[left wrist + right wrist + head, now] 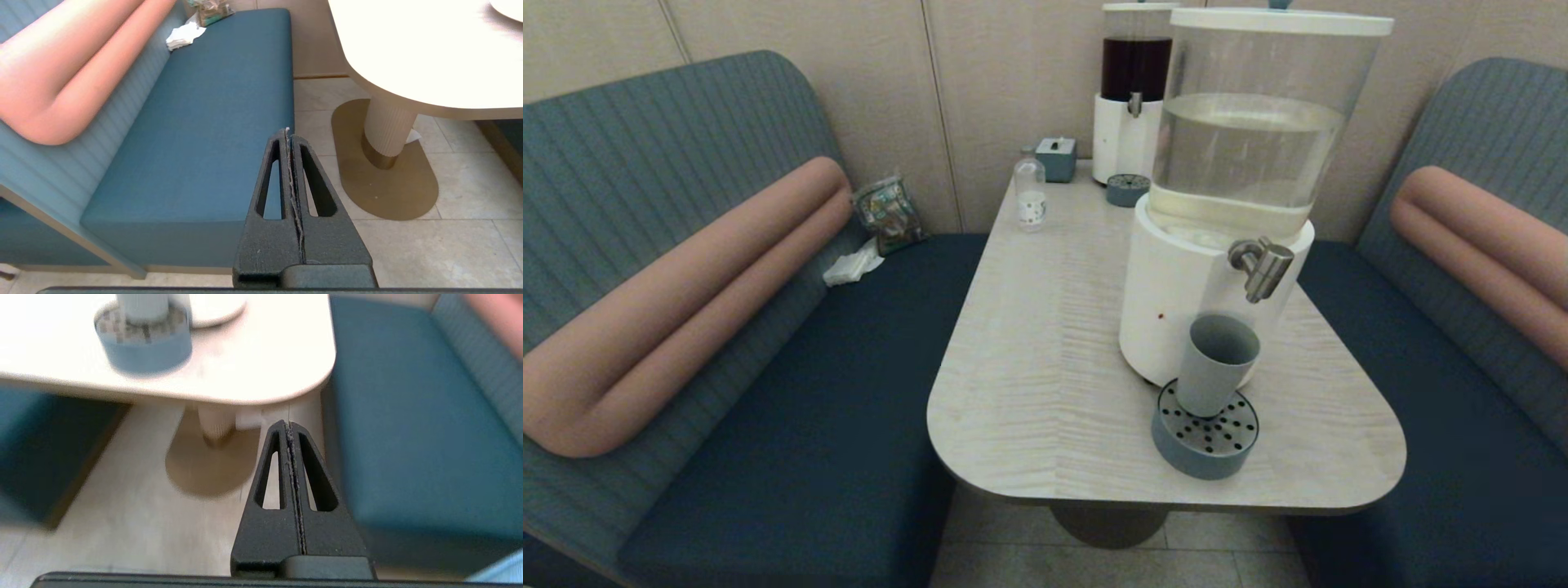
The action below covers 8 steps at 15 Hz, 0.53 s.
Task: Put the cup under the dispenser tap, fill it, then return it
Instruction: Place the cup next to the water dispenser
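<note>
While grippers sit closed, cup (1215, 364) stands under dispenser tap (1262, 267).

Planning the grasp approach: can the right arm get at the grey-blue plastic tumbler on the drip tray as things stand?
Probably yes. The grey-blue plastic tumbler stands upright on the round perforated drip tray near the table's front edge, its near side unobstructed. The right claw is shut, in front of the table.

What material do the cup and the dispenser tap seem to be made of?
The cup looks like matte plastic: plain grey-blue, with no shine. The dispenser tap seems brushed steel: silver-grey with soft highlights. Neither can be confirmed by look alone.
</note>
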Tool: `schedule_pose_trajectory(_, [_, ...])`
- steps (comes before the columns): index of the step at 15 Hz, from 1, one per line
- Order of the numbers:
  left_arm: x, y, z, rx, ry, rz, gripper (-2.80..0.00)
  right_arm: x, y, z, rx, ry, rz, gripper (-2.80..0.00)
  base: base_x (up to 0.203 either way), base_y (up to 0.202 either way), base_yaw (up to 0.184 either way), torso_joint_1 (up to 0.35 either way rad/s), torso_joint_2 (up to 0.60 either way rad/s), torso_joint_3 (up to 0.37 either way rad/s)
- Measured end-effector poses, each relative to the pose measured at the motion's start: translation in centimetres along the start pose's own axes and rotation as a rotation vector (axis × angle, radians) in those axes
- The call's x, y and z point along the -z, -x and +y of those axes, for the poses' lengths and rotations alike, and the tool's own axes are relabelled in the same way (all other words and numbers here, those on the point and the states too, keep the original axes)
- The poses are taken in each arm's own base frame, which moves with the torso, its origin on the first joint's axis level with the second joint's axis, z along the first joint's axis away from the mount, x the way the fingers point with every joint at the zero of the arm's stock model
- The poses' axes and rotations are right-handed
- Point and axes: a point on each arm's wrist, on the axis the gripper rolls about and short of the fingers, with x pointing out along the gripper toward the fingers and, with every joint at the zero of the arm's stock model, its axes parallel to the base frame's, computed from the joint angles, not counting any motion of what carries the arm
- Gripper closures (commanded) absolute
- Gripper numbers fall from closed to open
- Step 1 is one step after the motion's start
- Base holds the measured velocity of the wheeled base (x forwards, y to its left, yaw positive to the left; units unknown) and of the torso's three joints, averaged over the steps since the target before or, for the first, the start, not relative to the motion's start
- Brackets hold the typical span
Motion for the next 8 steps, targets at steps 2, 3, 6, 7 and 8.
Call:
schedule_pose_trajectory(2, [0.00, 0.00, 0.00, -0.001, 0.000, 0.000, 0.00, 0.21, -0.10, 0.00, 0.003, -0.022, -0.001, 0.00, 0.000, 0.000, 0.000, 0.000, 0.00, 0.000])
schedule_pose_trajectory(3, [0.00, 0.00, 0.00, 0.000, 0.000, 0.000, 0.00, 0.24, -0.12, 0.00, 0.003, -0.027, -0.001, 0.00, 0.000, 0.000, 0.000, 0.000, 0.00, 0.000])
schedule_pose_trajectory(6, [0.00, 0.00, 0.00, 0.000, 0.000, 0.000, 0.00, 0.28, -0.13, 0.00, 0.003, -0.026, 0.001, 0.00, 0.000, 0.000, 0.000, 0.000, 0.00, 0.000])
schedule_pose_trajectory(7, [0.00, 0.00, 0.00, 0.000, 0.000, 0.000, 0.00, 0.28, -0.13, 0.00, 0.004, -0.026, 0.001, 0.00, 0.000, 0.000, 0.000, 0.000, 0.00, 0.000])
schedule_pose_trajectory(8, [0.00, 0.00, 0.00, 0.000, 0.000, 0.000, 0.00, 0.29, -0.13, 0.00, 0.003, -0.026, 0.001, 0.00, 0.000, 0.000, 0.000, 0.000, 0.00, 0.000])
